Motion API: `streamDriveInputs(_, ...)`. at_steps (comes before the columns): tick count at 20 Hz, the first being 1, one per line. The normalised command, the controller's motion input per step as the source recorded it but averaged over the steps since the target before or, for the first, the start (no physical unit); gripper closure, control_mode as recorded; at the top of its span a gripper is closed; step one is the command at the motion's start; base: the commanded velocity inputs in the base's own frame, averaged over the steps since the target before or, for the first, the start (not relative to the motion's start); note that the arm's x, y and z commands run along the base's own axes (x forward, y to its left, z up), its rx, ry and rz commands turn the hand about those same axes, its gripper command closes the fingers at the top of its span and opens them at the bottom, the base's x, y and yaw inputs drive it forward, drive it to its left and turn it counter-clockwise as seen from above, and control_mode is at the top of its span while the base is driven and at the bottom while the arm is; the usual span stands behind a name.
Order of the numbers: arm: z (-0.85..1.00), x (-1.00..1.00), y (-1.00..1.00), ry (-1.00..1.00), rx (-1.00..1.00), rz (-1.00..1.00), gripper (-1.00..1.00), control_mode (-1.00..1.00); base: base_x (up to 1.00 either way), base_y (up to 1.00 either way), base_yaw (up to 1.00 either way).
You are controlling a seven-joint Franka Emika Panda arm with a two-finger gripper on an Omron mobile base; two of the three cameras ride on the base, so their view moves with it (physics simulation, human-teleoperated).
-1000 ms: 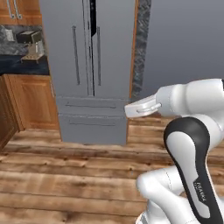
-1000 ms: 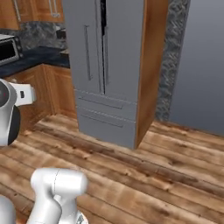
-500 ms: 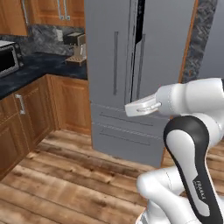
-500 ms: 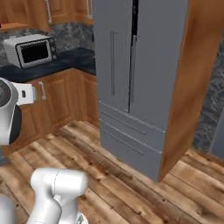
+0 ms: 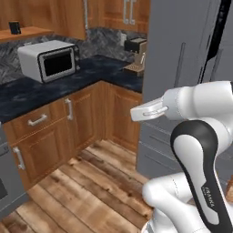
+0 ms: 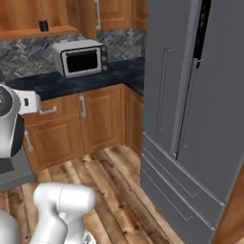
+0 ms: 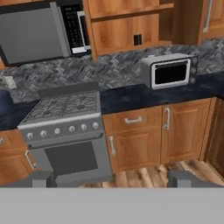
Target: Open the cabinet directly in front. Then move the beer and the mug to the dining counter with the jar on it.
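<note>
Cabinet (image 5: 113, 13) doors of red-brown wood hang up high on the wall, above the dark table (image 5: 27, 93) and just beside the big grey fridge (image 5: 182, 68). Their long silver handles (image 5: 129, 10) stand straight up and down. The end effector (image 7: 113, 178) is wide open and has nothing in it; its two dark tips sit far apart at the bottom of the hand view. It is not pointing at the cabinet. It looks low, at the grey stove (image 7: 65, 127) and the brown drawers next to it. In that view the little silver oven (image 7: 168, 72) sits off to the right on the table, and a wall door with a silver handle peeks in at the top right corner. So I think the cabinet lies higher than the end effector and well apart from it, off to one side. The robot likely has to turn and get closer before it can reach up. Because the handle runs up and down, the two tips should come at it from its two sides. I cannot tell where the beer is, but the small black mug is up on the high wooden shelf.
</note>
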Motion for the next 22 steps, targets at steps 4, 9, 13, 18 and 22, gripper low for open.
streamDriveInputs(4, 0.0, 0.0, 0.0, 0.0, 0.0, 0.0, -1.0, 1.0, 1.0, 0.0, 0.48)
streamDriveInputs(9, 0.0, 0.0, 0.0, 0.0, 0.0, 0.0, -1.0, 1.0, 1.0, -0.14, 0.36)
streamDriveInputs(13, 0.0, 0.0, 0.0, 0.0, 0.0, 0.0, -1.0, 1.0, 1.0, -0.23, 0.24)
streamDriveInputs(18, 0.0, 0.0, 0.0, 0.0, 0.0, 0.0, -1.0, 1.0, 1.0, -0.2, 0.24)
streamDriveInputs(22, 0.0, 0.0, 0.0, 0.0, 0.0, 0.0, -1.0, 1.0, 1.0, 0.0, 0.25)
